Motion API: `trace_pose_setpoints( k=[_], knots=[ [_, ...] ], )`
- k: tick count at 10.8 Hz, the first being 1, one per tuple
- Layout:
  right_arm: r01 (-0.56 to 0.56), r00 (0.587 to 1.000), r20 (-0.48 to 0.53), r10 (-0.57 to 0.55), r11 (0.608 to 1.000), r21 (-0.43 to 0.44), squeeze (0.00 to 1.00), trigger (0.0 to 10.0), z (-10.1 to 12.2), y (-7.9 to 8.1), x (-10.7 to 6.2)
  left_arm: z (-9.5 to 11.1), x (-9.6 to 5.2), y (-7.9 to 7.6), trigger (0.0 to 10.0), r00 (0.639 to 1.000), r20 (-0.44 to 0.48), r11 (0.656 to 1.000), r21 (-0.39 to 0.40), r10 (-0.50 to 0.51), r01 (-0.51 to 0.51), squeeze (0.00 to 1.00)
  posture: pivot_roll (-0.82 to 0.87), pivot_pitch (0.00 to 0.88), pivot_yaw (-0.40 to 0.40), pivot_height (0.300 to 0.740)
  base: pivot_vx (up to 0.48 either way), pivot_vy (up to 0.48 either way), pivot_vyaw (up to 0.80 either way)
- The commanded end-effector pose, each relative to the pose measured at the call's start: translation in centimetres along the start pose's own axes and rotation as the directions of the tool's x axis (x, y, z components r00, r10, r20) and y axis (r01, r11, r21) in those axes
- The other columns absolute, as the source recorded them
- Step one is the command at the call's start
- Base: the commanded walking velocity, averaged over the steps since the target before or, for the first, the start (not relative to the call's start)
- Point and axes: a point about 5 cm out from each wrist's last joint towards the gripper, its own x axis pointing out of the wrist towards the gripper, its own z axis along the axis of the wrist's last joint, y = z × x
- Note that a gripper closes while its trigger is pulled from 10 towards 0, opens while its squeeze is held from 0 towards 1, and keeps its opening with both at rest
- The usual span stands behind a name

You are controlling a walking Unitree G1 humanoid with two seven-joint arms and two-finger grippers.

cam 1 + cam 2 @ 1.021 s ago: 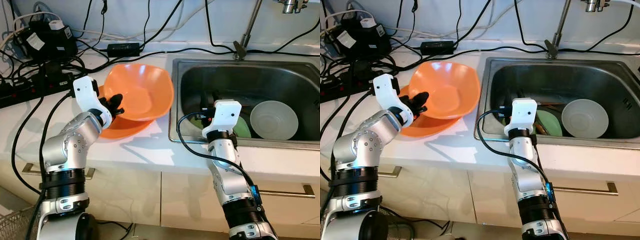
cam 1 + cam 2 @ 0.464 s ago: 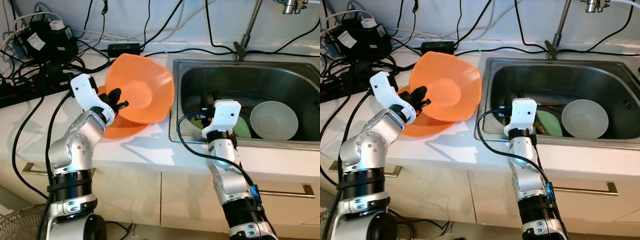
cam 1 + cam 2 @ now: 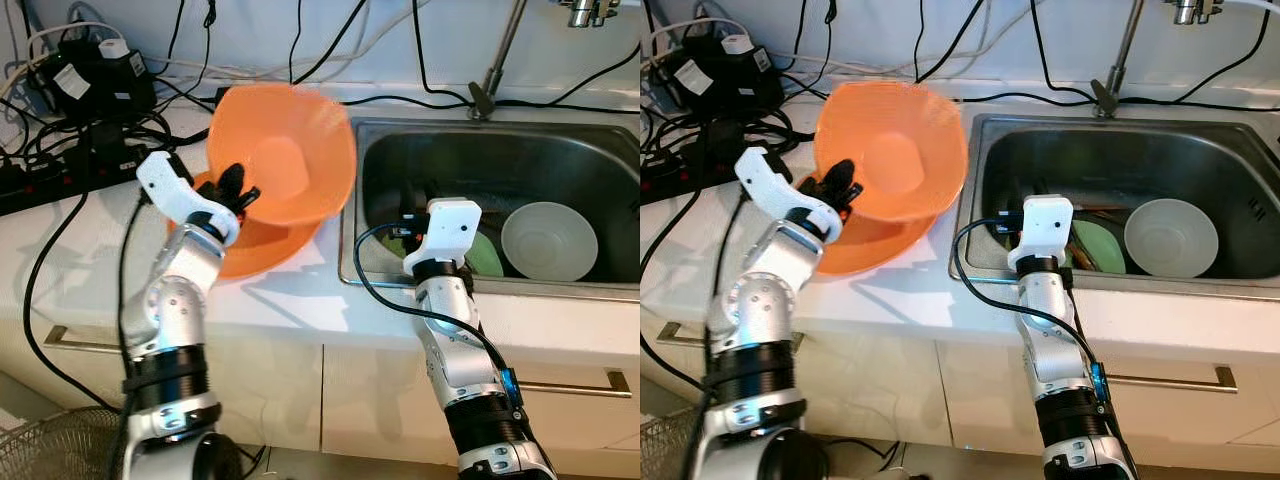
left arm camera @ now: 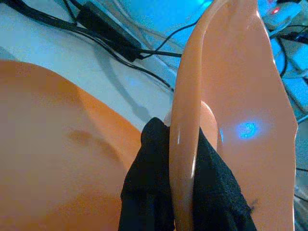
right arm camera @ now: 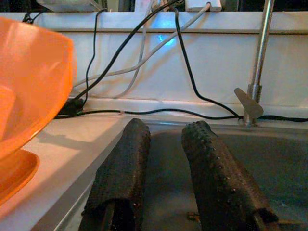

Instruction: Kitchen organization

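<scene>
On the white tabletop [image 3: 290, 300] left of the sink [image 3: 600, 160], the left end effector [image 3: 237, 190] is pinching the near rim of an orange bowl [image 3: 285, 150], one finger inside the wall and one outside, as the left wrist view shows with the thin edge running between the two black fingers [image 4: 144, 192]. That rim grip looks chosen because the bowl is too wide to span any other way. The bowl is lifted and tipped up on edge, its hollow facing the robot and somewhat toward the sink, its base turned to the back wall. Being nearly round it has no real long axis. Below it a second orange dish [image 3: 255, 250] sits flat on the tabletop. The right end effector [image 5: 168, 183] hangs over the sink's near edge, fingers spread and holding nothing, near a white bowl [image 3: 548, 240] and a green plate [image 3: 487, 255] in the basin.
</scene>
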Motion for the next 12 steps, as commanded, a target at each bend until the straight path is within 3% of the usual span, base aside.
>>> trace_pose_setpoints(
  k=[1,2,3,5,7,10,12],
  knots=[
    [-0.004,1.0,-0.007,0.004,1.0,0.001,0.0,10.0,0.2,0.2,0.4,1.1,-0.1,-1.2,8.3,0.996,0.065,0.998,0.017,-0.059,0.058,0.0,0.1,0.0,0.057,0.74,0.0,0.0,0.0],
    [-0.011,1.0,-0.005,0.012,1.0,0.02,0.45,10.0,0.3,0.2,0.5,0.9,-0.1,-1.4,10.0,0.995,0.074,0.997,0.051,-0.066,0.062,0.0,0.1,0.0,0.057,0.74,0.0,0.0,0.0],
    [-0.016,1.0,-0.002,0.016,0.999,0.05,1.0,10.0,0.5,0.2,0.6,0.8,-0.1,-1.5,10.0,0.994,0.077,0.994,0.091,-0.074,0.067,0.0,0.1,0.0,0.059,0.74,0.0,0.0,0.0],
    [-0.028,1.0,0.004,0.028,0.979,0.204,0.0,10.0,2.2,-0.1,1.8,0.7,0.0,-1.8,10.0,0.992,0.079,0.986,0.144,-0.097,0.085,0.0,0.09,0.0,0.065,0.74,0.0,0.0,0.0],
    [-0.03,0.999,0.026,0.023,0.943,0.332,0.0,10.0,3.7,-0.4,2.6,0.3,0.1,-2.2,10.0,0.989,0.069,0.977,0.178,-0.132,0.118,0.0,0.08,0.0,0.067,0.74,0.0,0.0,0.0],
    [-0.057,0.998,-0.009,0.07,0.881,0.47,0.0,10.0,3.7,-0.1,2.6,-0.1,0.1,-2.9,10.0,0.983,0.054,0.964,0.211,-0.175,0.16,0.0,0.08,0.0,0.068,0.74,0.0,0.0,0.0],
    [-0.104,0.992,-0.011,0.128,0.854,0.51,0.0,10.0,3.8,0.4,2.4,-0.3,0.0,-3.5,10.0,0.974,0.051,0.956,0.211,-0.219,0.204,0.0,0.08,0.0,0.065,0.74,0.0,0.0,0.0]
  ],
)
